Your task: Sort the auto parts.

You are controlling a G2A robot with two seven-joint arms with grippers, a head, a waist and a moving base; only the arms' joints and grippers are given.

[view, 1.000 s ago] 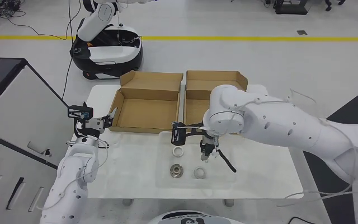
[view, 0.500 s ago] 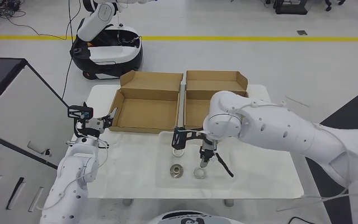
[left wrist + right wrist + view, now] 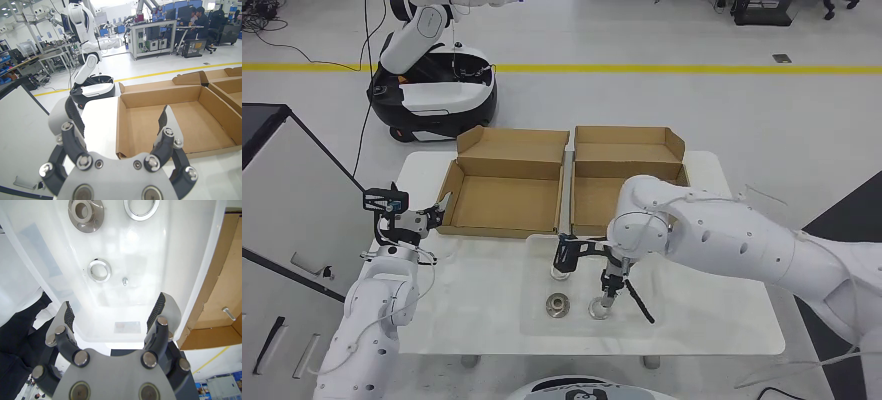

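No text, label or number is legible.

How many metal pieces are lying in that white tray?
4 in the tray: a disc with holes beside a wide ring at one end, a smaller ring midway, a tiny screw next to it. The arm may hide others.

The white table point(image 3: 482, 300) bore a left cardboard box point(image 3: 504, 200) and a right cardboard box point(image 3: 590, 190) side by side at its far edge, with a white tray point(image 3: 538, 325) nearer.
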